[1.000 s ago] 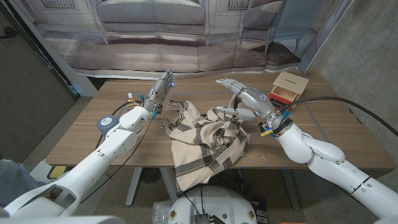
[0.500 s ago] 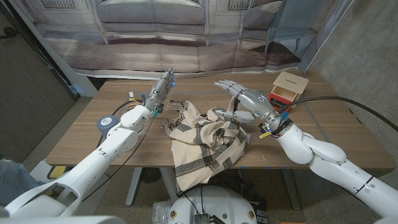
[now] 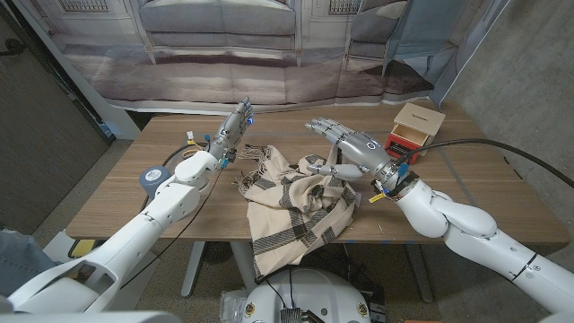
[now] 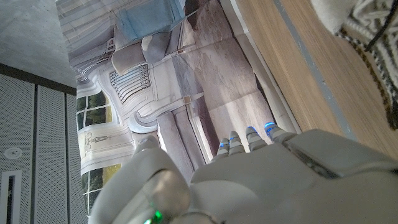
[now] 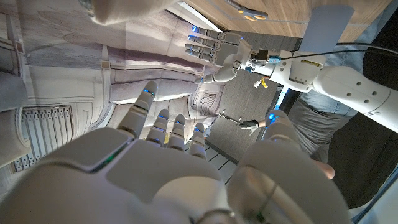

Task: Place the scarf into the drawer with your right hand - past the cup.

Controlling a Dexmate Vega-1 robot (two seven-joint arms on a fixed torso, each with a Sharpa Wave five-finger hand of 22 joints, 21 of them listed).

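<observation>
Right hand point(image 3: 352, 152) lower (over scarf point(image 3: 291, 202))

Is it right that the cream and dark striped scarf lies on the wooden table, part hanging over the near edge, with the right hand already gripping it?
Not quite. The cream and dark striped scarf does lie on the wooden table, part hanging over the near edge, but the right hand hovers open above it, fingers spread, holding nothing. The head view shows this.
</observation>
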